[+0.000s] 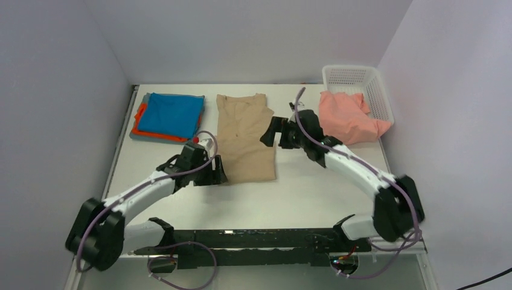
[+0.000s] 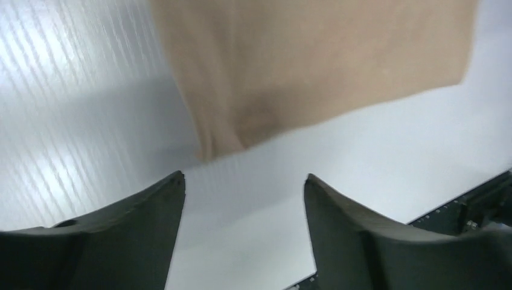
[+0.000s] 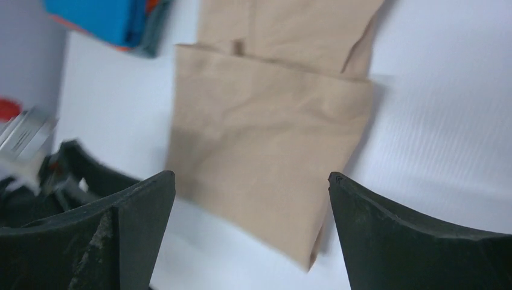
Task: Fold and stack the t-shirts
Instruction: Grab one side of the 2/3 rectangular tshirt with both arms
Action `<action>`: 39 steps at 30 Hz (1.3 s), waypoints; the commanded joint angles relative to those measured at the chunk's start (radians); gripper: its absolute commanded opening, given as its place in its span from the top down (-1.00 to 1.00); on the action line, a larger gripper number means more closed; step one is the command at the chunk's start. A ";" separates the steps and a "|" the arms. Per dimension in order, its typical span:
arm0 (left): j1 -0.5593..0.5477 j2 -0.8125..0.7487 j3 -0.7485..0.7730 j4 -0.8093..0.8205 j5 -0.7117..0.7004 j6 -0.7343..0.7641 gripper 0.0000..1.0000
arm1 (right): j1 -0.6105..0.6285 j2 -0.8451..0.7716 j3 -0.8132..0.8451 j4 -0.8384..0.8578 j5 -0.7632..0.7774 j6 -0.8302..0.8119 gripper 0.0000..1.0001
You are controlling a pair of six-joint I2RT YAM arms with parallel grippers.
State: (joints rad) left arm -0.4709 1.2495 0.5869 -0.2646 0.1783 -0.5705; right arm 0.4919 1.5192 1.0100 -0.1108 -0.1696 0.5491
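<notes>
1. Cloth first: the tan tee (image 1: 244, 136) lies flat in the middle of the table (image 1: 314, 181), already narrowed to a long strip, collar toward the far wall and hem folded up to mid-strip.
2. The left gripper (image 2: 244, 178) sits low at the strip's near-left corner with its jaws parted and nothing between them. The cloth edge lies just beyond its fingertips.
3. The right gripper (image 1: 272, 132) hovers beside the strip's right edge, about halfway along. Its jaws are spread wide and it holds nothing.
4. The step in hand looks like the crosswise fold, judging by the strip's shape.
5. To do it well, each gripper should pinch one near corner through all layers.
6. Both should lift only enough to clear the table, then carry the folded edge level toward the collar so the edges meet squarely.
7. A pinch that catches only the top layer would likely let the side folds open.
8. Uneven travel between the two arms would likely skew the fold.
9. Count of tees: five.
   - One tan tee, being worked.
   - Three stacked at the far left: blue tee (image 1: 175, 113) on top, orange tee (image 1: 140, 116) under it, grey tee (image 1: 145, 138) at the bottom.
   - One salmon-pink tee (image 1: 347, 118), unfolded, spilling from the basket.
10. Count of other things: one white lattice basket (image 1: 353, 74) at the far right, and two grippers.
</notes>
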 commanded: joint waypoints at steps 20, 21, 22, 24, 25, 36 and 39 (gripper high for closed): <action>0.017 -0.127 -0.247 0.324 -0.079 -0.272 -0.23 | 0.173 -0.193 -0.465 0.274 0.051 0.305 -0.71; 0.022 -0.105 -0.249 0.340 -0.079 -0.277 -0.18 | 0.177 -0.177 -0.465 0.281 0.066 0.315 -0.65; 0.026 -0.083 -0.249 0.347 -0.074 -0.278 -0.11 | 0.176 -0.160 -0.466 0.290 0.074 0.320 -0.58; 0.031 -0.044 -0.242 0.354 -0.057 -0.278 0.05 | 0.174 -0.130 -0.465 0.298 0.081 0.325 -0.43; 0.031 -0.026 -0.243 0.362 -0.053 -0.279 0.13 | 0.176 -0.117 -0.466 0.302 0.083 0.327 -0.36; 0.032 0.090 -0.220 0.347 -0.077 -0.282 1.00 | 0.177 -0.056 -0.483 0.266 0.197 0.327 0.08; 0.032 0.085 -0.223 0.333 -0.090 -0.280 1.00 | 0.174 -0.035 -0.479 0.241 0.229 0.319 0.11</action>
State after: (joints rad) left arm -0.4389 1.3056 0.3794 0.1627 0.1387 -0.8700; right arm 0.6628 1.4551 0.5381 0.1452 -0.0250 0.8757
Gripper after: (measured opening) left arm 0.025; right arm 0.456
